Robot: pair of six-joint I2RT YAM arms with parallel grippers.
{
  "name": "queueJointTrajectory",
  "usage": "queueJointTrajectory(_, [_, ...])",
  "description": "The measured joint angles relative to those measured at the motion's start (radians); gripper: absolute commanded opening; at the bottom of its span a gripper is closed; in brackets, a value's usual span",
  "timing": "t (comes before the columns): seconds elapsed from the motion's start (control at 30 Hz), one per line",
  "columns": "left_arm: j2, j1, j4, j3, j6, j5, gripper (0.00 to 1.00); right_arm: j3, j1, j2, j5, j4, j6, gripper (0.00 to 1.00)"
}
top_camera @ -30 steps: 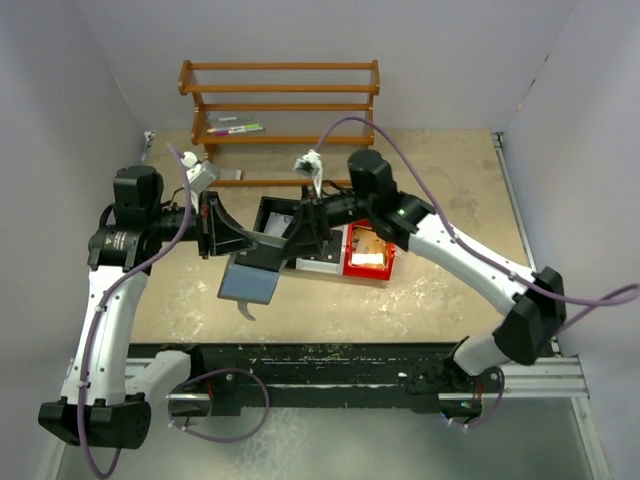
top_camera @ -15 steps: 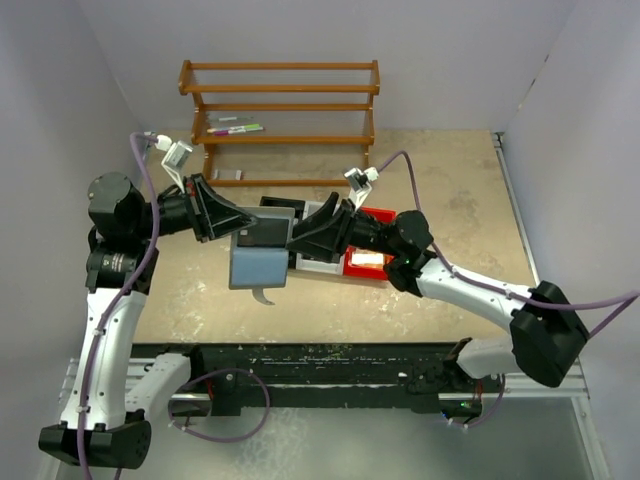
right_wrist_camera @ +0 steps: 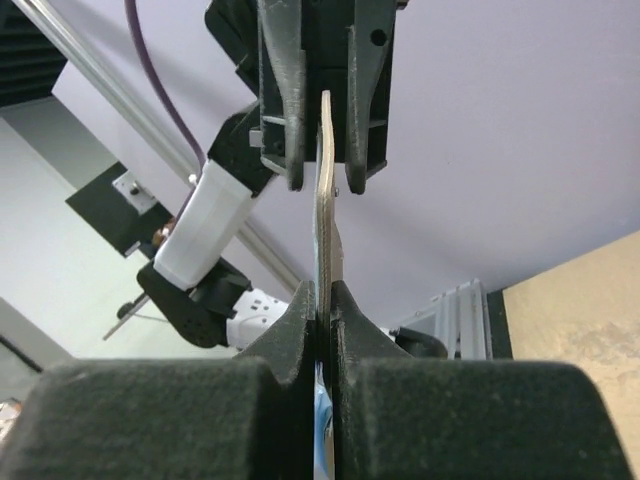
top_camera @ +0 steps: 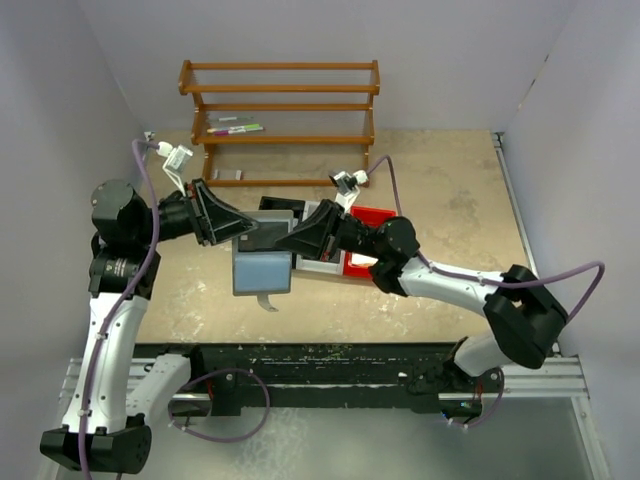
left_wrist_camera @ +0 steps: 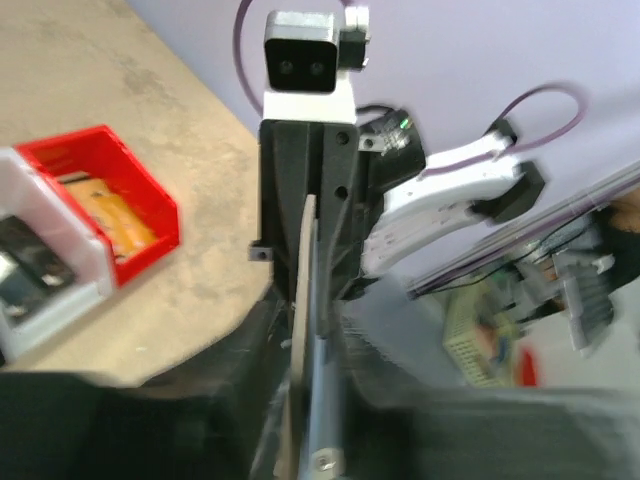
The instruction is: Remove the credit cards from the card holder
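**Grey-blue card holder held aloft between two hands**

Top view: the card holder (top_camera: pixel 262 272) is off the bench (top_camera: pixel 440 190), unfolded, between the left hand (top_camera: pixel 232 228) and the right hand (top_camera: pixel 290 240). Its darker panel is on the far side and its grey-blue panel is nearer the arm bases. A small tab (top_camera: pixel 265 300) dangles below.

Right wrist view alone gives the grip. The right hand is clenched on the holder's thin, edge-on panel. Opposite, the left fingers (right_wrist_camera: pixel 290 120) stand slightly parted, with a sliver of gap on each side of the panel (released, as far as this view tells).

Left wrist view is blurred near the lens. It adds a red bin (left_wrist_camera: pixel 120 200) with something orange inside, and a white bin (left_wrist_camera: pixel 45 270) beside it.

Surface: mottled tan. A wooden rack (top_camera: pixel 280 105) stands at the back, with pens (top_camera: pixel 237 128) on its middle shelf. The walls (top_camera: pixel 450 60) are pale lilac.
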Motion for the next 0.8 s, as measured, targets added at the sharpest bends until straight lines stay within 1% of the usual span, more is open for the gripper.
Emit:
queueJointTrajectory(0.03, [0.001,0.000,-0.026,0.005,0.033,0.002,0.67,0.006,-0.002,-0.002,-0.018,-0.012,0.001,0.00])
queueJointTrajectory(0.07, [0.005,0.000,-0.069,0.019,0.084,0.008,0.71,0.025,-0.006,-0.004,-0.053,-0.052,0.000,0.00])
queueJointTrajectory(0.1, [0.009,0.000,-0.110,0.034,0.135,0.010,0.71,0.044,-0.010,-0.005,-0.084,-0.090,-0.008,0.00])
queueJointTrajectory(0.17, [0.022,0.000,-0.218,0.083,0.247,0.003,0.69,0.124,-0.018,-0.007,-0.182,-0.249,-0.061,0.00])
queueJointTrajectory(0.23, [0.039,0.000,-0.337,0.148,0.398,-0.005,0.66,0.262,-0.023,-0.006,-0.275,-0.527,-0.189,0.00])
queueJointTrajectory(0.27, [0.047,0.000,-0.393,0.176,0.471,-0.003,0.65,0.317,-0.023,-0.006,-0.303,-0.637,-0.251,0.00])
queueJointTrajectory(0.3, [0.055,0.000,-0.446,0.199,0.538,0.002,0.63,0.389,-0.024,-0.005,-0.341,-0.783,-0.332,0.00])
queueJointTrajectory(0.37, [0.072,0.000,-0.543,0.226,0.664,0.014,0.58,0.507,-0.027,0.003,-0.389,-1.017,-0.472,0.00])
queueJointTrajectory(0.5, [0.097,0.000,-0.704,0.231,0.858,0.053,0.50,0.727,-0.027,0.061,-0.422,-1.419,-0.723,0.00])
queueJointTrajectory(0.57, [0.116,0.000,-0.772,0.231,0.941,0.069,0.43,0.819,-0.027,0.108,-0.420,-1.592,-0.825,0.00])
queueJointTrajectory(0.6, [0.127,0.000,-0.794,0.231,0.969,0.072,0.37,0.853,-0.028,0.130,-0.416,-1.657,-0.864,0.00])
queueJointTrajectory(0.7, [0.150,0.000,-0.840,0.227,1.028,0.081,0.23,0.945,-0.028,0.198,-0.401,-1.834,-0.967,0.00])
queueJointTrajectory(0.77, [0.151,0.000,-0.851,0.213,1.052,0.085,0.16,0.982,-0.028,0.230,-0.390,-1.912,-1.011,0.00])
queueJointTrajectory(0.8, [0.151,0.000,-0.858,0.200,1.066,0.085,0.14,0.992,-0.028,0.240,-0.391,-1.938,-1.025,0.00])
